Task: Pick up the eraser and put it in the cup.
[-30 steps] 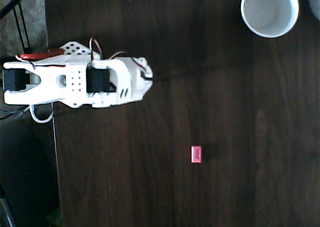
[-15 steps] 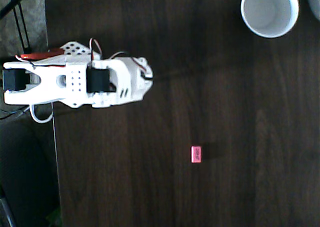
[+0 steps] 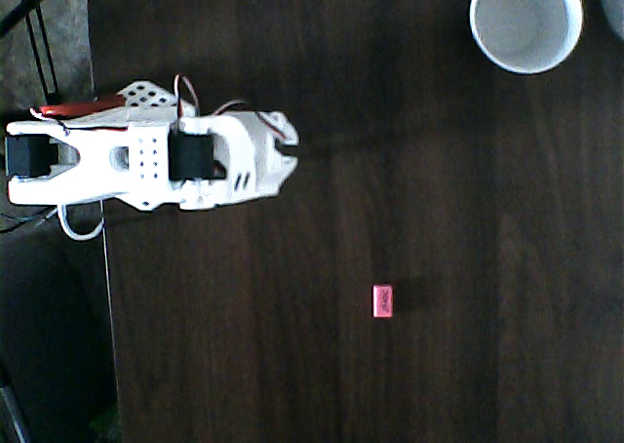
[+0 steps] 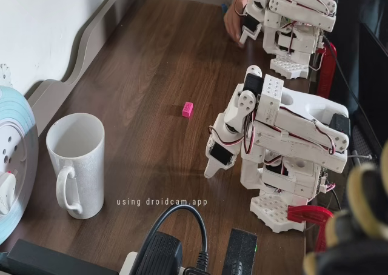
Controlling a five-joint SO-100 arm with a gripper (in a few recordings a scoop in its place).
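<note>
The white arm is folded over its base at the edge of the dark wooden worktop. In the fixed view its pincer points down, close to the worktop surface and holding nothing; its fingers look together, but I cannot tell for sure if it is closed.

The eraser, a small pink block, lies flat on the worktop, well apart from the pincer. In the fixed view the eraser is beyond the arm, toward the upper middle. A faint mark is on its top face, too small to read.

The cup stands upright at the top right of the overhead view, far from the eraser. In the fixed view the cup has a handle and looks empty.

A watermark in the fixed view reads "using droidcam.app".
</note>
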